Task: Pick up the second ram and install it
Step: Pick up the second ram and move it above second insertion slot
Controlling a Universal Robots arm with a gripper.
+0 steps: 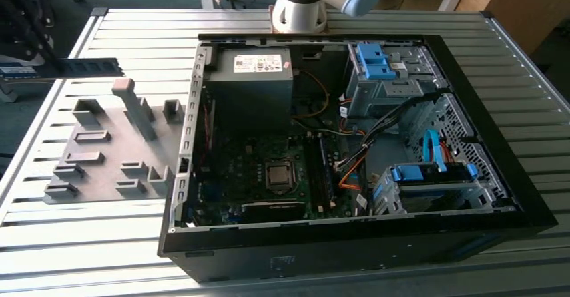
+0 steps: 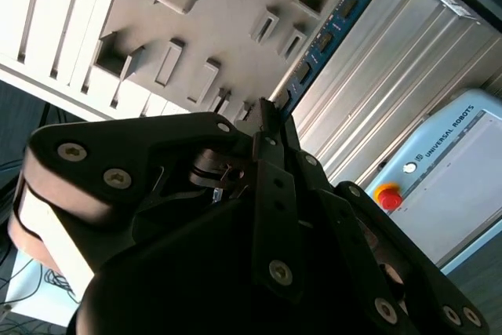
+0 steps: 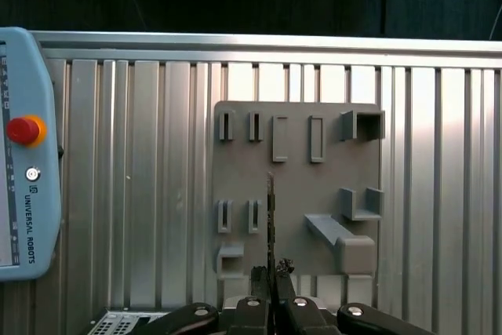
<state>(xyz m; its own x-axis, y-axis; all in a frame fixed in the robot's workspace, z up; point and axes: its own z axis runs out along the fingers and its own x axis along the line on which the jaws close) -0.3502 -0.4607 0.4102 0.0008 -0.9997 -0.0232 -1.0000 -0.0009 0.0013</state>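
My gripper (image 2: 267,119) is shut on the second ram (image 2: 329,33), a long dark blue-green stick with black chips. The stick juts out past the fingertips. In the first wrist view the ram (image 3: 271,213) shows edge-on above the gripper (image 3: 272,272), held over the grey fixture plate (image 3: 298,186). At the exterior view's left, the ram (image 1: 89,67) hangs level in the air above the far end of the fixture plate (image 1: 107,150), with the gripper (image 1: 45,69) left of its middle. The open computer case (image 1: 191,110) with its motherboard (image 1: 267,177) lies to the exterior view's right of the plate.
The fixture plate carries several grey blocks and slots, one tall post (image 1: 133,107) among them. A pale blue teach pendant (image 3: 23,178) lies on the slatted metal table (image 1: 89,243). The arm's base (image 1: 298,10) stands behind the case. Cables and blue drive cages (image 1: 428,183) fill the case's right side.
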